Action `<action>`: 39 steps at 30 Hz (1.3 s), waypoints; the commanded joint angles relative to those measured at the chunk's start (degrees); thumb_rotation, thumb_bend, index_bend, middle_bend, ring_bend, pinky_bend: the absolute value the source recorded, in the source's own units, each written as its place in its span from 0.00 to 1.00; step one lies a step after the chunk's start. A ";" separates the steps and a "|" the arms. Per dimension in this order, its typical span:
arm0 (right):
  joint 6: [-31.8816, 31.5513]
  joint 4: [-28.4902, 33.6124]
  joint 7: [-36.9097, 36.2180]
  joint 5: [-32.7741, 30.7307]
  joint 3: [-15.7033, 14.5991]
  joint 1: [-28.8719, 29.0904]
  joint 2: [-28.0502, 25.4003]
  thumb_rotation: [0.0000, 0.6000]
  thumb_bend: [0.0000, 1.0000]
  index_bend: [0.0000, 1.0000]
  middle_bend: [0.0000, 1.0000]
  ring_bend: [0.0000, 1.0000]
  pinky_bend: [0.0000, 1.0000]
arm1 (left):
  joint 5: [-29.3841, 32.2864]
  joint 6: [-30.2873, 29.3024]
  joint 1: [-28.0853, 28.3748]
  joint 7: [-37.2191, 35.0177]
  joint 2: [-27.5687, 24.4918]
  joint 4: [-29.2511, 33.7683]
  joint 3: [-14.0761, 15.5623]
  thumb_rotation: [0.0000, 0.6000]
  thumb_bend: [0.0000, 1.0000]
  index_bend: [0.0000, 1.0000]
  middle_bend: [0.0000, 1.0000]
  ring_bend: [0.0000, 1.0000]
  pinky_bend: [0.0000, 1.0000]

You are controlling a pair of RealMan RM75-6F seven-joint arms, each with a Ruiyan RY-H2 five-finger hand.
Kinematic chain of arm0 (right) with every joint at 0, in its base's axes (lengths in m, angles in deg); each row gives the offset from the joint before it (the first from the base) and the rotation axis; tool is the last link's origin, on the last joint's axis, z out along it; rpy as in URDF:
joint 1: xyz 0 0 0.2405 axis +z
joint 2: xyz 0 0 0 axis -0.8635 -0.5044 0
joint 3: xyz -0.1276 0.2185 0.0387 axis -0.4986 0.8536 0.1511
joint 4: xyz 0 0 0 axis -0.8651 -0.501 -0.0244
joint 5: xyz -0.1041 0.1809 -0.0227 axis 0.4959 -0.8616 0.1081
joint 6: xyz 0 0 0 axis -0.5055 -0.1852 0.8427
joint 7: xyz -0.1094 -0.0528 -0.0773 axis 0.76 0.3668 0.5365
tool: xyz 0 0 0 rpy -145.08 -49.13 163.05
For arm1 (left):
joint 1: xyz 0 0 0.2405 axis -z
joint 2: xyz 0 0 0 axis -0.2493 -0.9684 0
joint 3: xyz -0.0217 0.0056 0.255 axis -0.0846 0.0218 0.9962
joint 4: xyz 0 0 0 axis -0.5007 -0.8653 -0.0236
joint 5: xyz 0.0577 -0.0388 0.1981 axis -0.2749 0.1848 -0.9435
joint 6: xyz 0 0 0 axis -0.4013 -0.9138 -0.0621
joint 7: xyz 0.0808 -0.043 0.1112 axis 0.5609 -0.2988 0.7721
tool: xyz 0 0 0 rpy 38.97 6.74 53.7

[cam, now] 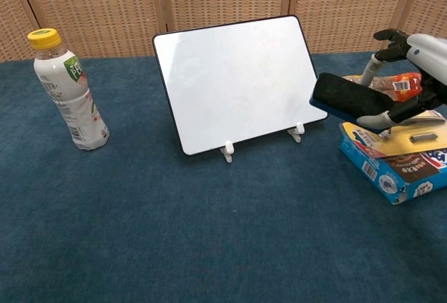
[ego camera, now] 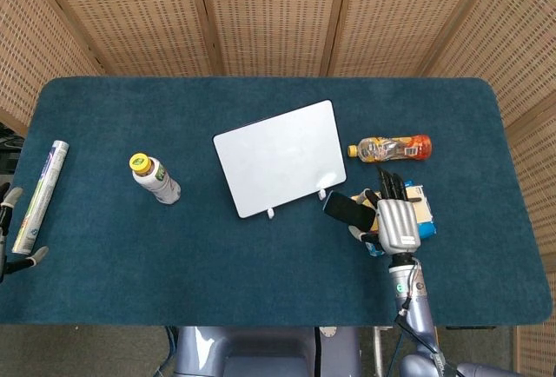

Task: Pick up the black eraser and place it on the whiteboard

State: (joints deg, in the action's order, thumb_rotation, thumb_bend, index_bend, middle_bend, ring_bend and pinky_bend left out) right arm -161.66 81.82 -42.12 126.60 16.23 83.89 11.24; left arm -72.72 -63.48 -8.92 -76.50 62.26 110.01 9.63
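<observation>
My right hand grips the black eraser and holds it in the air, off the table. The eraser hangs just right of the whiteboard, close to its lower right corner, without touching it. The whiteboard stands tilted back on two small white feet in the middle of the table. At the far left edge of the head view only the fingertips of my left hand show, too little to tell how it is held.
A blue and yellow package lies under my right hand. An orange drink bottle lies behind it. A white bottle with a yellow cap stands left. A rolled paper tube lies at the far left.
</observation>
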 commanded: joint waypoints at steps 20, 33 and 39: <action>5.34 -7.06 -5.12 -4.47 7.31 7.44 6.25 1.00 0.20 0.53 0.00 0.00 0.00 | -0.38 -0.30 0.12 -0.75 0.37 -0.53 -0.17 1.00 0.17 0.00 0.00 0.00 0.00; 8.84 -11.62 -8.29 -8.24 9.32 11.28 10.78 1.00 0.18 0.54 0.00 0.00 0.00 | -1.31 -0.21 0.23 -0.99 0.40 -0.47 0.35 1.00 0.17 0.00 0.00 0.00 0.00; 9.82 -14.03 -9.33 -9.26 9.69 12.80 12.71 1.00 0.18 0.54 0.00 0.00 0.00 | -1.50 -0.29 0.13 -1.10 0.36 -0.33 0.53 1.00 0.17 0.00 0.00 0.00 0.00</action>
State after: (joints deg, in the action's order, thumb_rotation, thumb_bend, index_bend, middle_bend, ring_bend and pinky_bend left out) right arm -151.99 67.98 -51.29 117.50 25.81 96.54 23.77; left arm -74.22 -63.77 -8.79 -77.60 62.61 109.68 10.16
